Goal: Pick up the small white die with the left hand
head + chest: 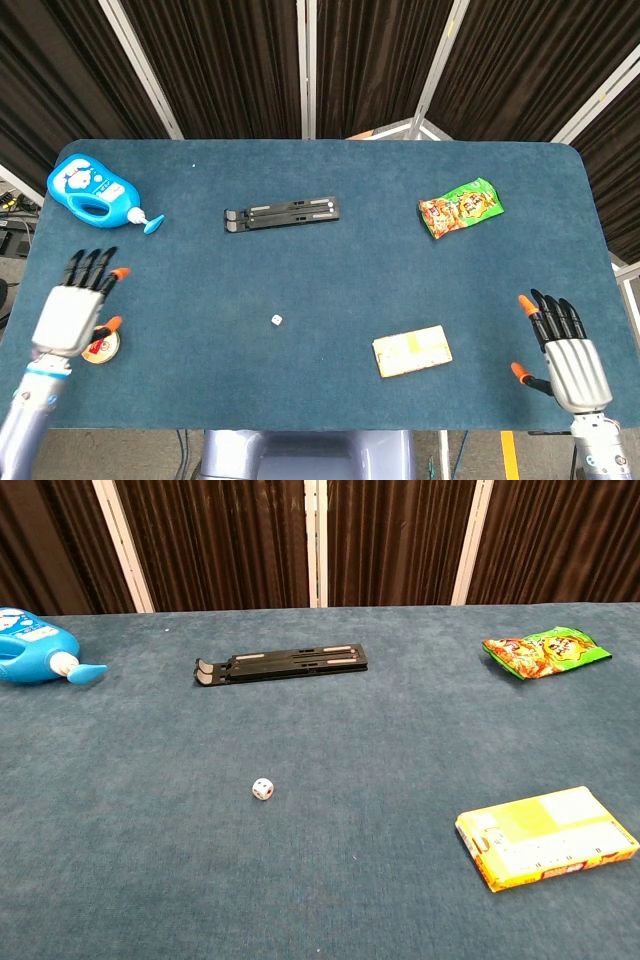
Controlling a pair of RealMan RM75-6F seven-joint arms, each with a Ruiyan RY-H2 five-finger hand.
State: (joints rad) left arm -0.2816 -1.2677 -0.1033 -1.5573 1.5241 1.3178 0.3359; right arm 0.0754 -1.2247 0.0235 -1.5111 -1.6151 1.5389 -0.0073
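The small white die [276, 320] lies alone on the blue table, near the front middle; the chest view shows the die [262, 789] with red and dark pips. My left hand [74, 305] hovers over the front left of the table, fingers spread and empty, well to the left of the die. It partly covers a small round tin [101, 349]. At the front right corner my right hand [566, 355] is open with nothing in it. Neither hand appears in the chest view.
A blue bottle [92, 191] lies at the back left. A black folding stand [281, 214] sits behind the die. A green snack bag [460, 207] is at the back right, and a yellow box [411, 350] lies right of the die.
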